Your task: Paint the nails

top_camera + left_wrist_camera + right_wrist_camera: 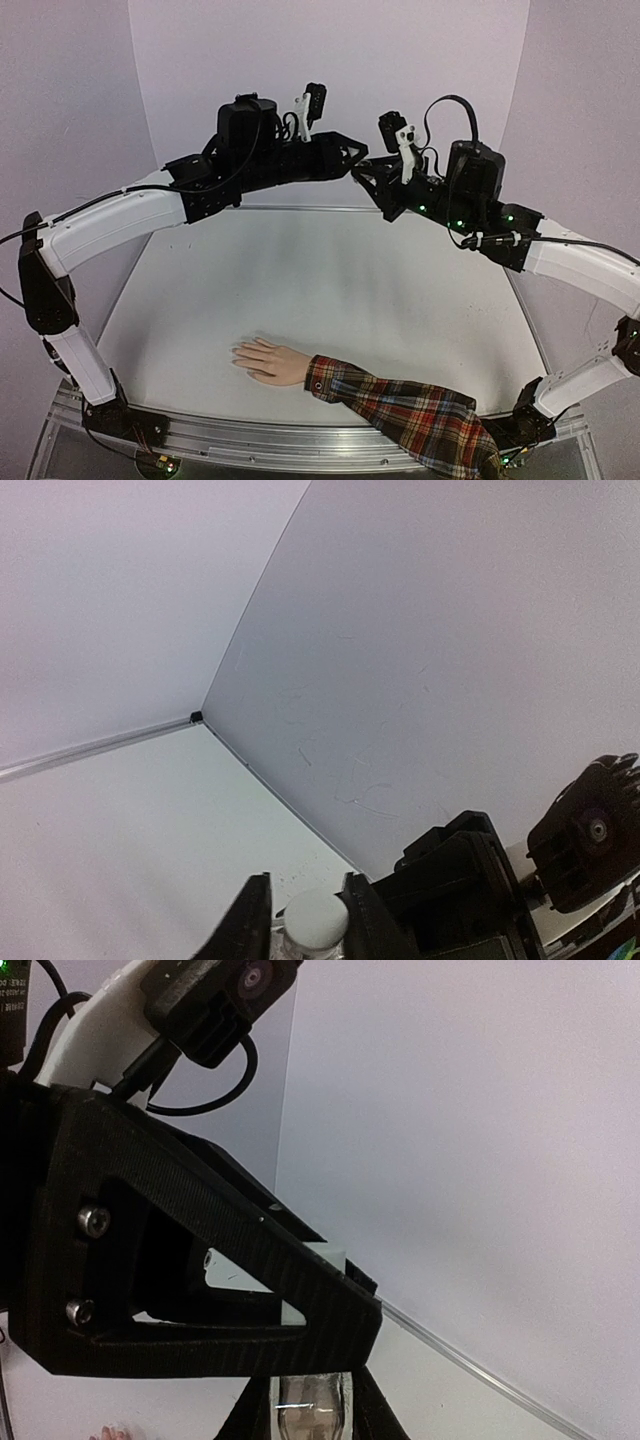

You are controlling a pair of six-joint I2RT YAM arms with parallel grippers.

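Sleeve (410, 415) of red plaid flannel lies at the table's near edge, ending in a pale, skin-coloured hand (270, 362) laid flat on the matte white table (350, 290), its fingers spread away from the cuff. From above, the nails (238, 355) are mere specks at the fingertips. Well beyond and high over it, the left arm (120, 220) and right arm (580, 260) converge tip to tip in mid-air, their black ends angular and ribbed.

Only the wrist cameras show what sits between them. The right gripper (312, 1420) pinches a clear glass bottle (310, 1405) between its fingers. The left gripper (308, 930) has its jaws standing close on either side of the bottle's round white cap (316, 918); whether they actually press it cannot be told. The right wrist view also catches pink fingertips at its lower edge. Smooth, pale lilac walls (330, 60) close the scene behind.
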